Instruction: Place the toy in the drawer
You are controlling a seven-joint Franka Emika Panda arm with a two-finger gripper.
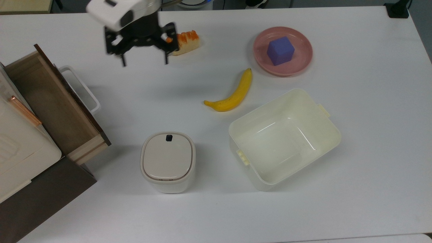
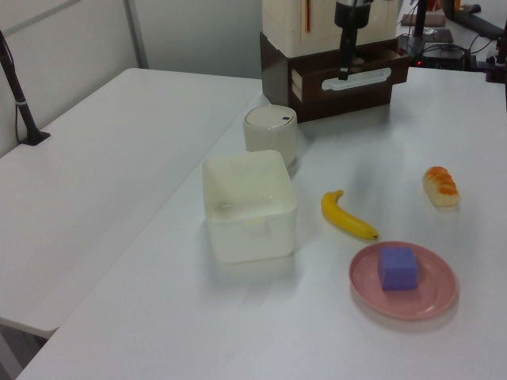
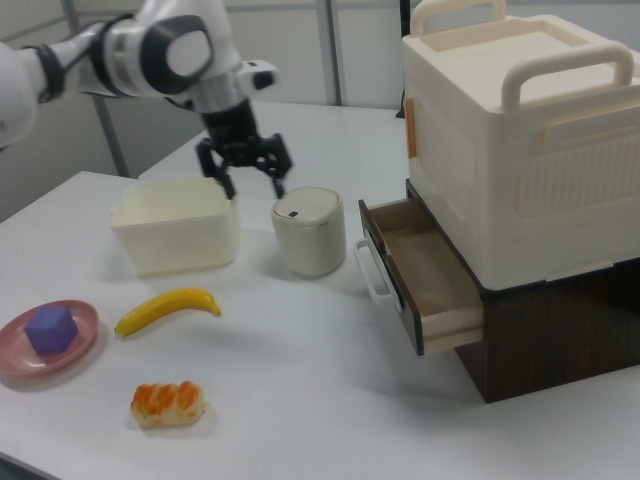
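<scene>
Wood drawer (image 1: 77,103): pulled open at the top view's left edge. Light-wood box, dark brown front panel, white loop handle (image 1: 86,88) sticking out toward the table middle. The inner floor that shows looks bare.
Toy: cannot tell where it lies.
Gripper (image 1: 144,63): black fingers spread wide and pointing down, nothing between them. It hangs above bare table (image 1: 354,141), well apart from the drawer. In the top view its right-hand finger overlaps the left end of the bread piece (image 1: 185,42).
Gripper, right view (image 3: 254,188): seen in front of the gap between the tub (image 3: 175,235) and the lidded bin (image 3: 309,232), higher than both.
Gripper, left view (image 2: 344,73): a narrow dark shape against the drawer front (image 2: 317,83). The spread cannot be read from this side.
Cabinet: the drawer sits in a dark brown base (image 3: 560,320) with a cream handled box (image 3: 520,150) stacked on top.
Banana (image 1: 233,94): lies flat mid-table, between the bread piece and the tub.
Cream tub (image 1: 332,126): open top, near the banana's stem end.
Pink plate (image 1: 297,67): toward the top view's upper right, with a purple cube (image 1: 280,50) sitting on it.
Lidded bin (image 1: 167,160): white, closed, with a dark button on the lid. It stands near the drawer's lower corner in the top view.
</scene>
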